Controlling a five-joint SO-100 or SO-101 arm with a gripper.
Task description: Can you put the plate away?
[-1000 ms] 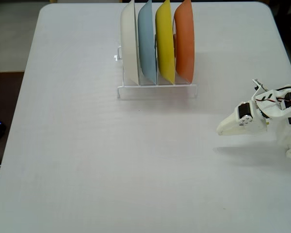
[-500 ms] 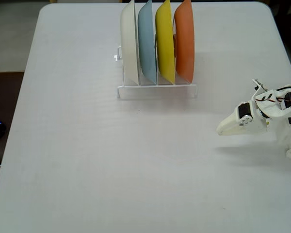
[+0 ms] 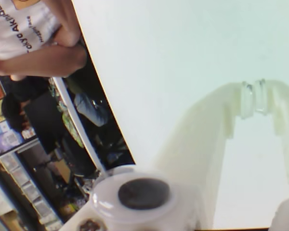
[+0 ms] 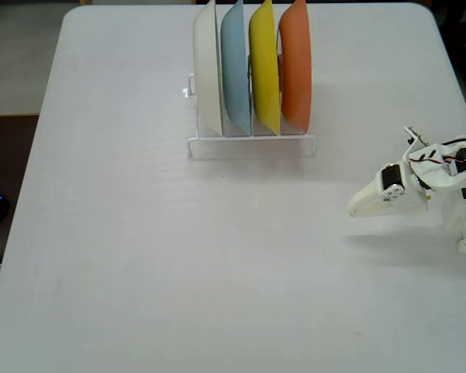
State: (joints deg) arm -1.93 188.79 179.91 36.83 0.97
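1. Two jaws of the gripper [image 4: 356,208] met at their tips, empty, low over the tabletop [image 4: 179,256], apparently parked well apart from the rack [image 4: 252,144].
2. Farther off, the rack held four upright plates; the orange plate [image 4: 296,66] stood in its rightmost slot, seemingly already stowed beside the yellow plate [image 4: 264,66].
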